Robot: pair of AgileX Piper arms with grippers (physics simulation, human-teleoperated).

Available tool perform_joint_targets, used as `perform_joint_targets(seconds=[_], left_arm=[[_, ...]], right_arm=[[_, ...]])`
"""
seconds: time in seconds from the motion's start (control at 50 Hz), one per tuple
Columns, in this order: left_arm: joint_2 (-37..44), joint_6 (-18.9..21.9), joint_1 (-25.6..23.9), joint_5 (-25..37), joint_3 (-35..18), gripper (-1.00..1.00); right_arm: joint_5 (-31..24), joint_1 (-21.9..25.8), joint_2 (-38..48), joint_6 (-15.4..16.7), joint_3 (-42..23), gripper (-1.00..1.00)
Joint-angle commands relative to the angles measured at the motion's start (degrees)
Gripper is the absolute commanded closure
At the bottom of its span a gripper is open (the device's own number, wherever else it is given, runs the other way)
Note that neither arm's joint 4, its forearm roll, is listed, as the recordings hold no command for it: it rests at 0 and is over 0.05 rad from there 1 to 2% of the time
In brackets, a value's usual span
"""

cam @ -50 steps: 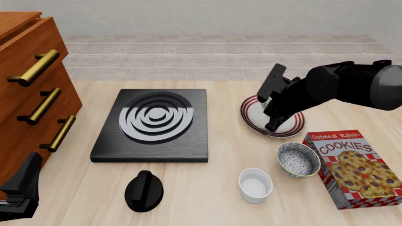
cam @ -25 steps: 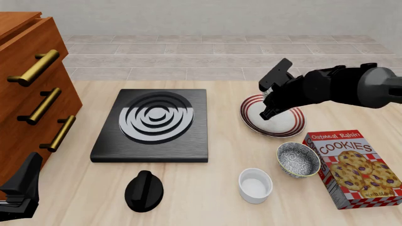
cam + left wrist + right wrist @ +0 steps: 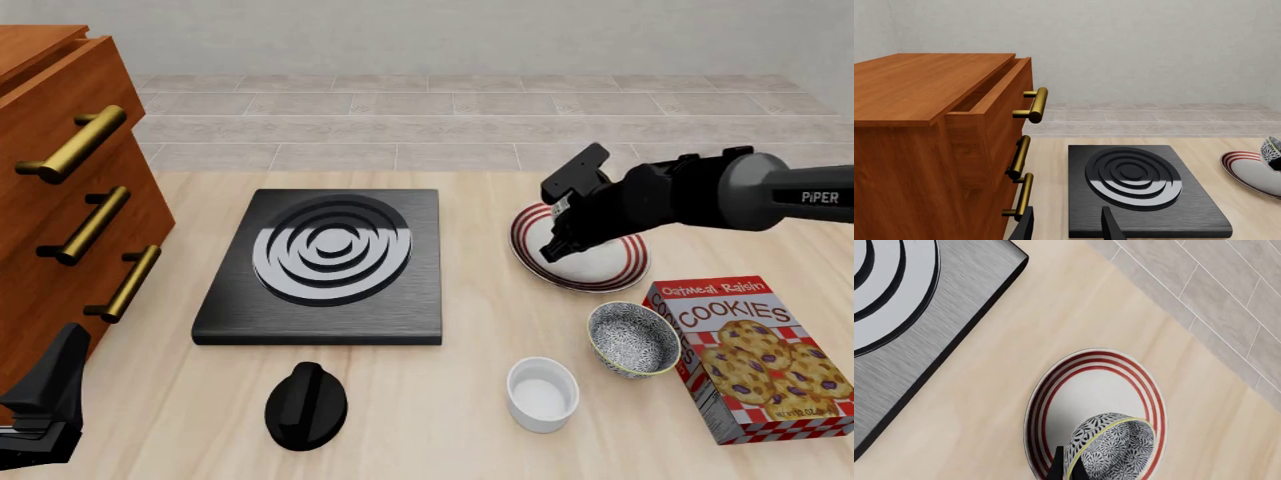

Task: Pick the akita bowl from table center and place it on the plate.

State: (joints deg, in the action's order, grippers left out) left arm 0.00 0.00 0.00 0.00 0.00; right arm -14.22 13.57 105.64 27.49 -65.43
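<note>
in the left wrist view, the left gripper (image 3: 1067,225) shows two dark fingertips spread apart with nothing between them, facing a black square stove slab with grey rings (image 3: 1141,187); a brown wooden drawer cabinet with brass handles (image 3: 941,145) stands at nine o'clock, and the red-striped white round plate (image 3: 1254,170) lies at three o'clock. in the front view, the right gripper (image 3: 571,218) hangs over the plate (image 3: 534,250), hiding what it carries; a look-alike speckled bowl (image 3: 634,340), a plain white cup-like bowl (image 3: 543,393) and a red cookie box (image 3: 754,355) sit toward five o'clock. in the right wrist view, the right gripper's fingers (image 3: 1058,467) pinch the yellow rim of the dark patterned akita bowl (image 3: 1111,447), tilted above the plate (image 3: 1054,405).
</note>
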Motion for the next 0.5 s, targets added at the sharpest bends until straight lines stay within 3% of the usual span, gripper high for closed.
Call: perform_joint_targets(seconds=[0.02,0.22,0.5], left_arm=[[0.0,0.0,0.0,0.0,0.0,-1.00],[0.0,0.0,0.0,0.0,0.0,-1.00],[0.0,0.0,0.0,0.0,0.0,-1.00]], right_arm=[[-0.1,-0.7,2.5,-1.4,-1.6,1.00],[-2.0,-0.9,5.0,-3.5,-3.4,1.00],[-2.3,-2.2,7.0,-3.4,-4.6,1.00]])
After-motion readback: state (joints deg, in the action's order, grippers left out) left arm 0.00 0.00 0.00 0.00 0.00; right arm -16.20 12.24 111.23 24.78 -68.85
